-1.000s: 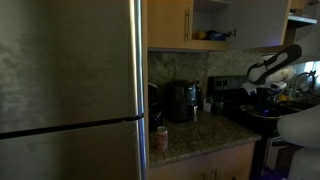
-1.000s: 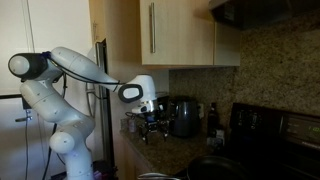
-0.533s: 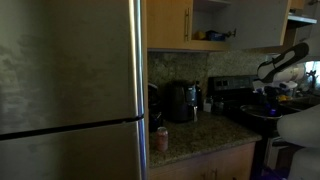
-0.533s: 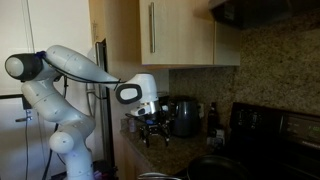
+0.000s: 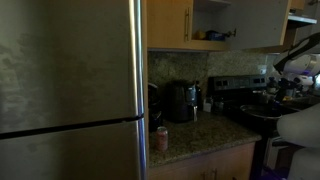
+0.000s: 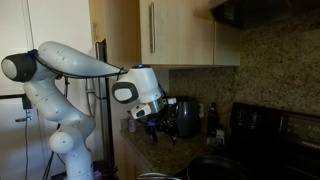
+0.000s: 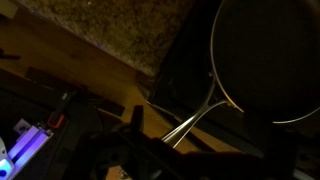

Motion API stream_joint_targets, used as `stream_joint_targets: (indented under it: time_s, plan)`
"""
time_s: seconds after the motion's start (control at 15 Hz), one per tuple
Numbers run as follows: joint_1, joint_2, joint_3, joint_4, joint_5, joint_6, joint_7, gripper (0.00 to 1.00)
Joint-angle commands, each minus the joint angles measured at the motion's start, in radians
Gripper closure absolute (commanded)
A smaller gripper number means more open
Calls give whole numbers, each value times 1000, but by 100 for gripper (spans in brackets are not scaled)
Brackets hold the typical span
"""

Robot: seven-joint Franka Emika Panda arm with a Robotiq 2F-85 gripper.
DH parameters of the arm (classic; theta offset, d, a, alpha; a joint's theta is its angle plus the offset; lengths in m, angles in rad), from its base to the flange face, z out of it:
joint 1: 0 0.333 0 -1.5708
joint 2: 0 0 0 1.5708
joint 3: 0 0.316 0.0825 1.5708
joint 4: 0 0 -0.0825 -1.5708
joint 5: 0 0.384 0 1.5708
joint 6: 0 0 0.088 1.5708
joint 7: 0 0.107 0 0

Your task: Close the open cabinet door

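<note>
1. The grey steel refrigerator (image 5: 70, 90) fills the left half of an exterior view.
2. Right of it is a closed wood door (image 5: 170, 22). Below that lies the speckled granite counter (image 5: 195, 135), with a black coffee maker (image 5: 182, 100) against the backsplash.
3. Next comes an open cupboard bay, with items on its shelf too dim to identify. The cabinet door (image 5: 255, 22) stands swung out at the right side of that bay. Its pale back faces the camera, high in the frame and not shut.
4. At the far right, the white arm (image 5: 300, 52) reaches over the stove (image 5: 235, 95), well below the cabinet door and apart from it.
5. In an exterior view the arm's base is at the left. The gripper (image 6: 160, 125) hangs in front of the counter's edge, well away from the coffee maker and well under the upper cabinets. It holds nothing visible. The jaws are wide open.
6. In the wrist view, granite is at the upper left and a round dark pan (image 7: 270, 60) at the upper right, its thin handle running down toward the centre. The gripper parts are lost in shadow.
</note>
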Motion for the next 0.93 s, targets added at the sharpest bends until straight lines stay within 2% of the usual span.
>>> stream_joint_targets:
  time_s: [0.0,0.33,0.73,0.87]
  plan:
    - [4,-83,-46,17,123,19,-75,0]
    - [-25,-191,-80,43,213,31,-113,0]
    - [25,-340,-146,59,372,74,-272,0]
    - [44,-392,-158,85,423,53,-322,0]
